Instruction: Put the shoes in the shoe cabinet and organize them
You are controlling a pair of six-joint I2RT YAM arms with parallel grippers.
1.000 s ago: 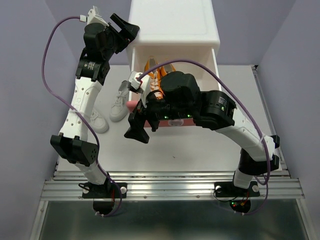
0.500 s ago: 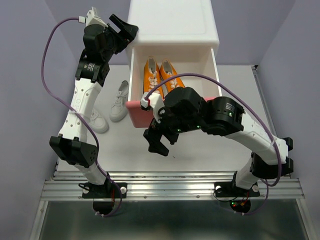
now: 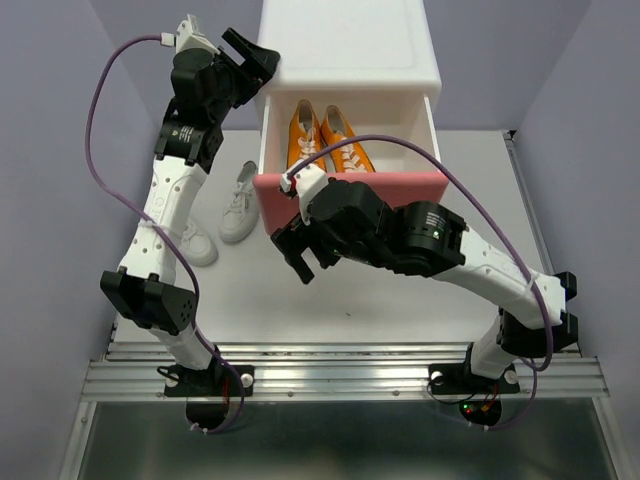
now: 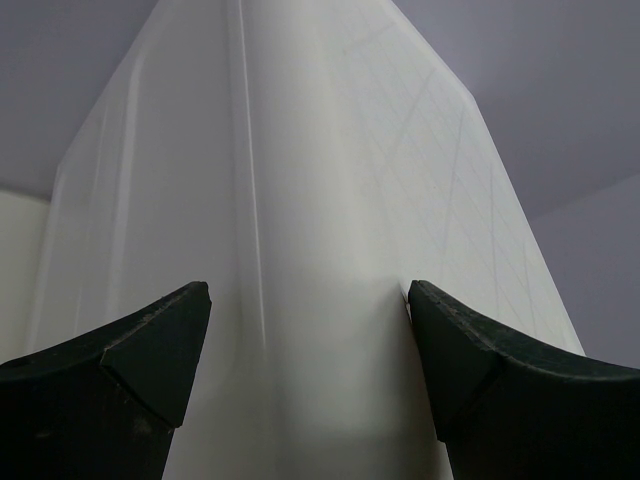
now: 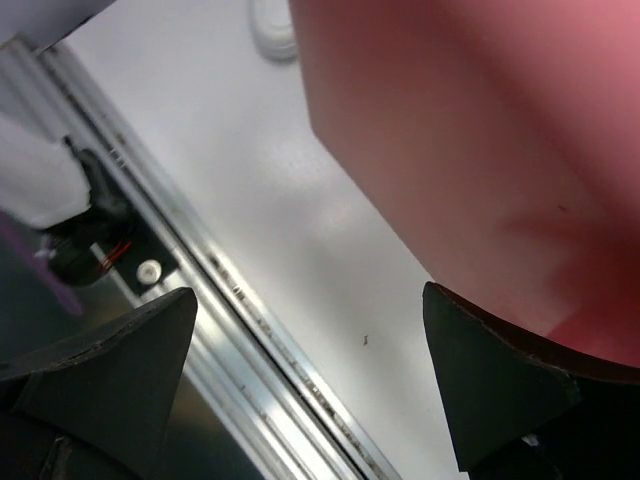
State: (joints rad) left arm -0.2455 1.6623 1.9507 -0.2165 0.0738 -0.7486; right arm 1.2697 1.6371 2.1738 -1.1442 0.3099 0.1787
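The shoe cabinet (image 3: 350, 50) stands at the far middle of the bench (image 3: 400, 300). Its upper drawer is pulled out toward the near side, with the darker pink front (image 3: 410, 183) facing the arms. Both orange sneakers lie side by side inside that drawer, the left one (image 3: 303, 135) and the right one (image 3: 343, 142), with their white laces up.

The two white sneakers are on the bench to the left of the cabinet. One (image 3: 240, 200) sits just beside the drawer's left wall. The other (image 3: 197, 245) is nearer and further left, partly hidden by the left arm.

The left gripper (image 3: 258, 58) is at the cabinet's near left corner. Its jaws are spread wide and straddle that corner; in the left wrist view, one finger (image 4: 470, 370) seems to touch the white wall (image 4: 330, 200).

The right gripper (image 3: 297, 258) hangs over the bench just near the drawer front's left end. It is wide open and holds nothing. Its wrist view shows the pink front (image 5: 480, 150) beside one finger (image 5: 500, 390) and the metal rail (image 5: 240, 300) at the bench's near edge below.
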